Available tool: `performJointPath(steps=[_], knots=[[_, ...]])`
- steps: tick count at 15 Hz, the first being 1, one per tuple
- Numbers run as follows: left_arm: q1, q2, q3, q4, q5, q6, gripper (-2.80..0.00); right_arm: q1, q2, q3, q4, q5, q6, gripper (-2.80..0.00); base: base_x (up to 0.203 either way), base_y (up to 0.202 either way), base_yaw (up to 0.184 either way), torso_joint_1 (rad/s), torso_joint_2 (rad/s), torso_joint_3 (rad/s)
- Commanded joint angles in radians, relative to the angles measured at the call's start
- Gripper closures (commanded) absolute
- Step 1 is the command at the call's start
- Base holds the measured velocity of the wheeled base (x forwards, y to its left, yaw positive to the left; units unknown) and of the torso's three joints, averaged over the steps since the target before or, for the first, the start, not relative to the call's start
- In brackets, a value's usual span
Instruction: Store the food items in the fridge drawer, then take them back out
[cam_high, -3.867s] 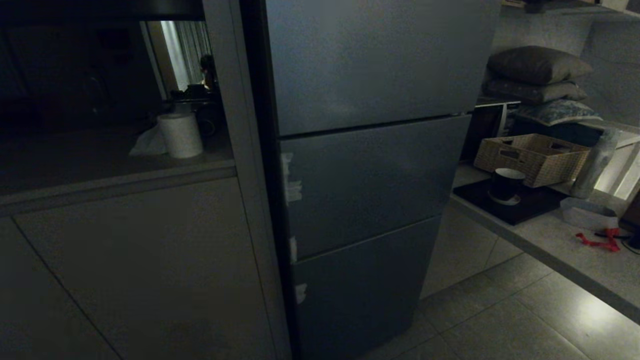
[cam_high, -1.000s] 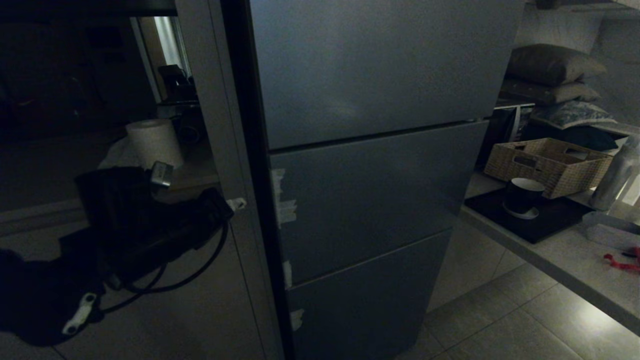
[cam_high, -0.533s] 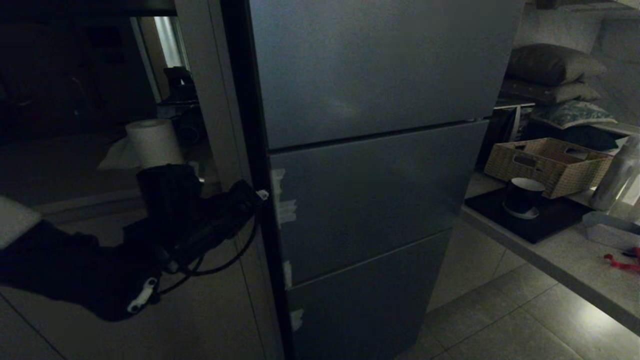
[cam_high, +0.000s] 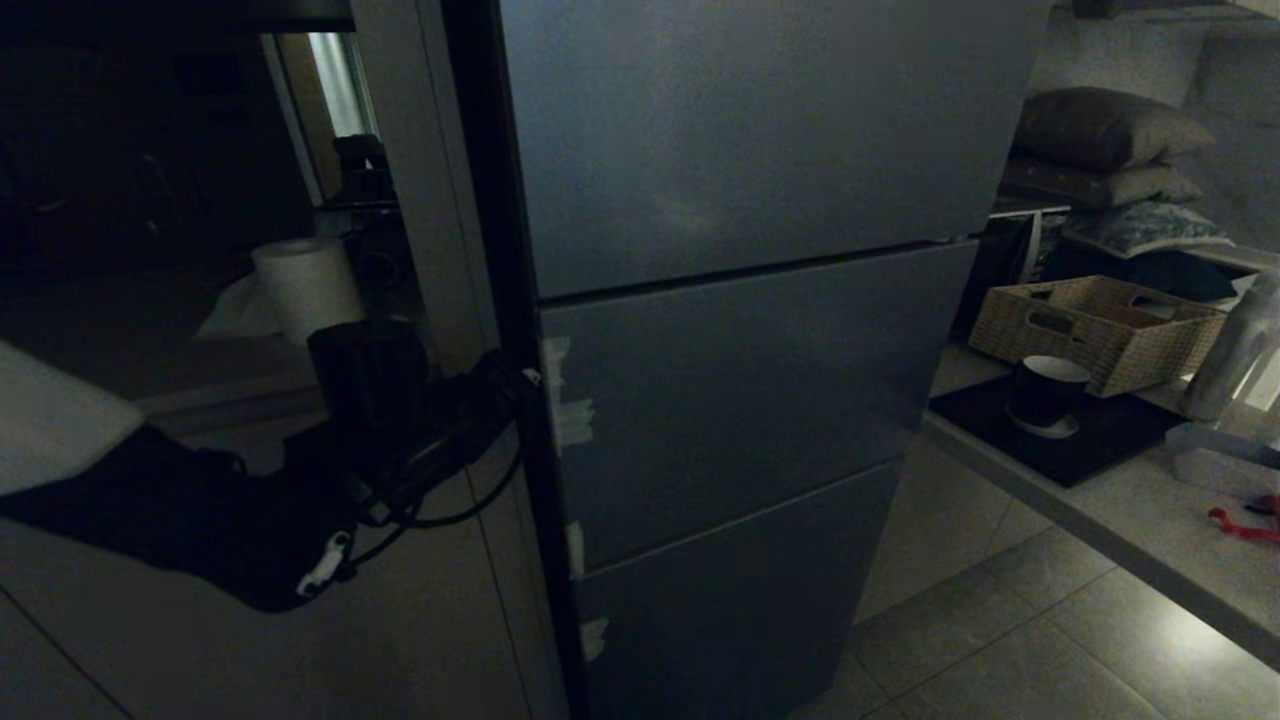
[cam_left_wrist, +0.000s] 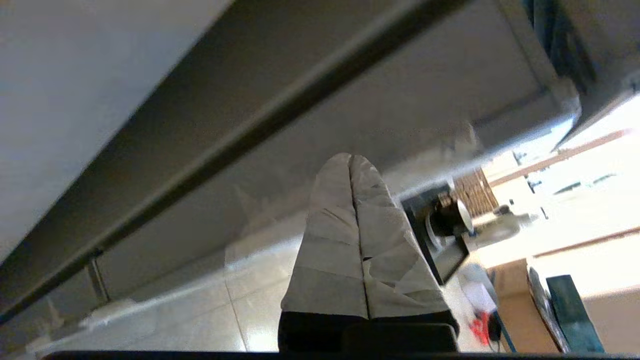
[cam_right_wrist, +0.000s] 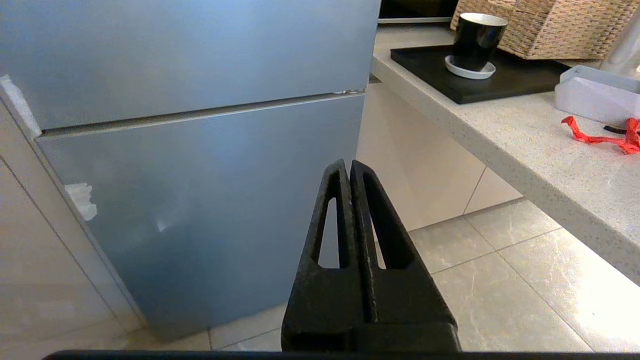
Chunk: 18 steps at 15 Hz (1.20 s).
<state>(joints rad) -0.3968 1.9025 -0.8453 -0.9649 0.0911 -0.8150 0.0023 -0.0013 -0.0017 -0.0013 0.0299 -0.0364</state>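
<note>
The grey-blue fridge (cam_high: 750, 380) stands with all three doors closed, so the fridge drawer is hidden behind them. No food items are in view. My left gripper (cam_high: 528, 378) is shut, its taped tips touching or almost touching the left edge of the middle door, beside white tape patches (cam_high: 570, 405). In the left wrist view the left gripper (cam_left_wrist: 350, 158) has both taped fingers pressed together, empty, pointing along the door face. My right gripper (cam_right_wrist: 348, 162) is shut and empty, hanging low in front of the lower fridge door (cam_right_wrist: 200, 200); it does not show in the head view.
A tall cabinet panel (cam_high: 440, 250) borders the fridge on the left, with a paper roll (cam_high: 305, 285) on the counter behind it. To the right, a stone counter (cam_high: 1130, 520) holds a black cup (cam_high: 1045, 395), a wicker basket (cam_high: 1095, 330) and a red ribbon (cam_high: 1245, 522). Tiled floor (cam_high: 1000, 640) lies below.
My left arm has come into view and reached right, from the cabinet front to the fridge's left door edge. The camera shifted after the earliest frame. The fridge stays closed.
</note>
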Motion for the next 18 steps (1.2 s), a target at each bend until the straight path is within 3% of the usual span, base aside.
performJointPath(steps=[1, 3, 7, 12, 18], knots=[[0.0, 0.014, -0.018, -0.006, 0.015, -0.004, 0.0, -0.001, 0.001, 0.0, 0.0, 0.001, 0.0, 0.0, 0.0, 0.0, 0.0, 0.0, 0.0, 0.0], [-0.003, 0.054, -0.053, -0.006, 0.072, -0.003, 0.0, -0.001, 0.001, 0.0, 0.0, 0.001, 0.0, 0.0, 0.0, 0.0, 0.0, 0.0, 0.0, 0.0], [-0.035, 0.048, -0.052, -0.006, 0.067, -0.007, 0.0, 0.001, 0.001, 0.0, 0.0, 0.001, 0.0, 0.0, 0.0, 0.0, 0.0, 0.0, 0.0, 0.0], [-0.133, 0.001, -0.008, -0.005, 0.068, -0.009, 0.0, 0.001, 0.001, 0.0, 0.0, 0.001, 0.0, 0.0, 0.0, 0.0, 0.0, 0.0, 0.0, 0.0], [-0.169, -0.05, 0.062, -0.005, 0.068, -0.006, 0.0, 0.001, 0.001, 0.0, 0.0, 0.001, 0.0, 0.0, 0.0, 0.0, 0.0, 0.0, 0.0, 0.0]])
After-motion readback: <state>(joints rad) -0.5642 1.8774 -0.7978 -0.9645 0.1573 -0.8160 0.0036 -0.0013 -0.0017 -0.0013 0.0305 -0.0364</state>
